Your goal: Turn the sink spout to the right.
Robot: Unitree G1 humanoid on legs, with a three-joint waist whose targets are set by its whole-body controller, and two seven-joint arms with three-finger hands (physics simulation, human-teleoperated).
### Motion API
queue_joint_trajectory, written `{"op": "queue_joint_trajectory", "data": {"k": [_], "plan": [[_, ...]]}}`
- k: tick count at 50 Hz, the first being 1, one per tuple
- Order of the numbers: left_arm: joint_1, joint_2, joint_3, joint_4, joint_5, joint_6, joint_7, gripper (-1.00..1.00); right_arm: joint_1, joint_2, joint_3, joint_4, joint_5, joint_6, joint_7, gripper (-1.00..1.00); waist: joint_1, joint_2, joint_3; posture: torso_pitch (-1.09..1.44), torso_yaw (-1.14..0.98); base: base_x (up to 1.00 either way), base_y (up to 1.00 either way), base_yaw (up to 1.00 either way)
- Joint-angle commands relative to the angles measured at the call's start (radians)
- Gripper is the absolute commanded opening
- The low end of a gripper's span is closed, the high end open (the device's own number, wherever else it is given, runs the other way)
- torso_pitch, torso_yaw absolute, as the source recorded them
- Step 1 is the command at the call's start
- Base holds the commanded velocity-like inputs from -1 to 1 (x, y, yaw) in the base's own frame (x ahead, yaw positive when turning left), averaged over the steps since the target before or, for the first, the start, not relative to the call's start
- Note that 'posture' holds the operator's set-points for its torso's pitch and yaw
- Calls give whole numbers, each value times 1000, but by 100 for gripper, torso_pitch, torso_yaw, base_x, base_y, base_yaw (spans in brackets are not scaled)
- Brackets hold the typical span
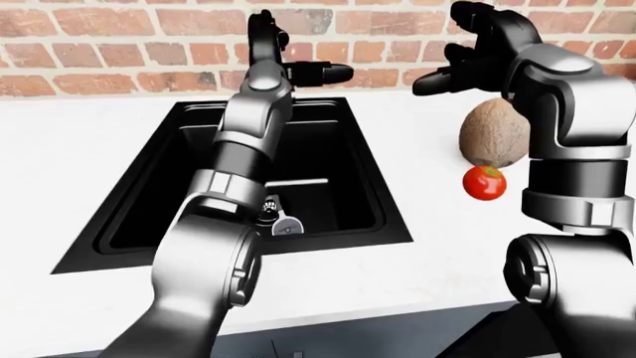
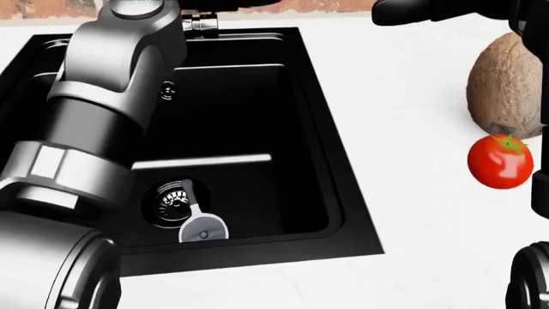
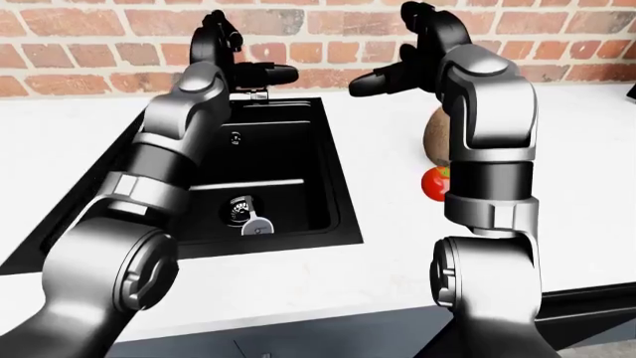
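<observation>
The black sink (image 1: 343, 160) is sunk into the white counter below the brick wall. The faucet's chrome base (image 2: 201, 24) stands at the sink's top rim. The dark thumb points right from my left hand. My left hand (image 3: 221, 37) is raised at the faucet, against the wall, and its arm hides the grip. My right hand (image 1: 452, 52) hangs open with fingers spread, to the right of my left hand and apart from it.
A brown coconut (image 1: 494, 133) and a red tomato (image 1: 484, 183) lie on the counter right of the sink, under my right arm. A drain (image 2: 172, 201) and a grey ladle lie in the basin. The counter's edge (image 1: 397, 317) runs along the bottom.
</observation>
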Motion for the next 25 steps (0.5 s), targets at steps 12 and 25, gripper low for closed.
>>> {"op": "queue_joint_trajectory", "data": {"k": [12, 25], "plan": [[-31, -16, -10, -55, 9, -24, 2, 100, -43, -12, -8, -28, -4, -27, -2, 100, 0, -5, -29, -12, 0, 0, 0, 0], [4, -52, -26, -126, 17, 11, 14, 100, -47, -19, -11, -44, -7, -12, 4, 100, 0, -7, -29, -12, 0, 0, 0, 0]]}}
